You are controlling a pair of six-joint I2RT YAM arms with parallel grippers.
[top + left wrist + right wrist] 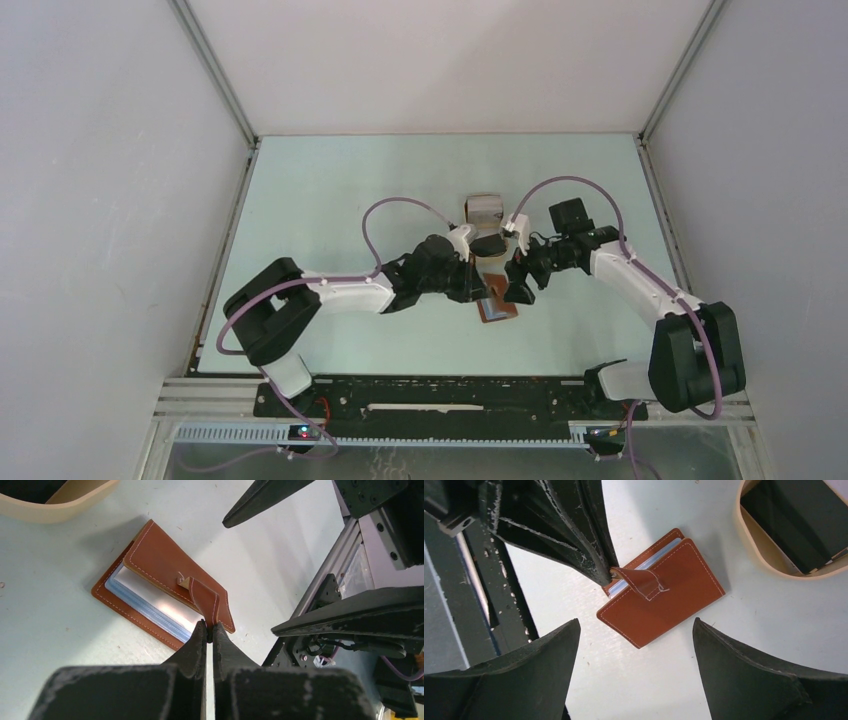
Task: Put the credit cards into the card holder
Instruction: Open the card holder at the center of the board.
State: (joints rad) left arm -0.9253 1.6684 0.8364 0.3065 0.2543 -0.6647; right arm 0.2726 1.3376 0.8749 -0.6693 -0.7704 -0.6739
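Overhead view: I see both arms meeting at mid-bench, over the card holder. The holder lies flat on the bench, just in front of the tan tray.

Left wrist view: the left tool is pressed together on the holder's closing strap, pinching its free end and lifting it clear of the brown cover. The cover is slightly raised. Under it, clear plastic card sleeves show as a pale blue and white stack, lying inside the holder with their edges exposed along the open side.

Right wrist view: the right tool hangs above the holder with its fingers spread wide, touching nothing. Something dark lies in the tray; I cannot tell what.
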